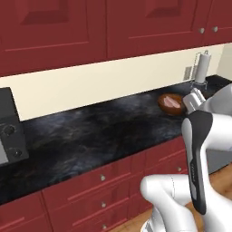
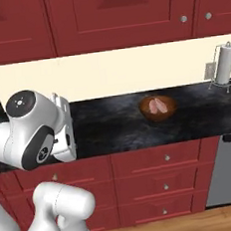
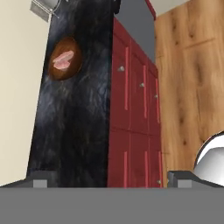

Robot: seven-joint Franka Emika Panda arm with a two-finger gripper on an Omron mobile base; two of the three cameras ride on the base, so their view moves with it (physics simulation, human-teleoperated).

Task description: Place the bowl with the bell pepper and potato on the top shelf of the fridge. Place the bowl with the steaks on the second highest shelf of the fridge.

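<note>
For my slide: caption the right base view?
Bowl with the steaks on the black counter, paper towel holder at right.

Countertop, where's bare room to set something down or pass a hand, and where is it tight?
The black countertop is bare from the robot's arm to the bowl with the steaks, and between that bowl and the paper towel holder. In the left base view, bare counter runs from the dark appliance to the bowl. Tightest near the holder and wall outlet.

You see a dark reddish-brown bowl with the steaks (image 2: 158,108); the steaks (image 2: 158,105) are pink, their paler edges possibly blurred. The counter (image 2: 113,122) is black, mottled grey. Cabinets (image 2: 123,16) are deep red, the wall (image 1: 90,86) cream, the floor (image 3: 188,83) wood-grained tan.
</note>
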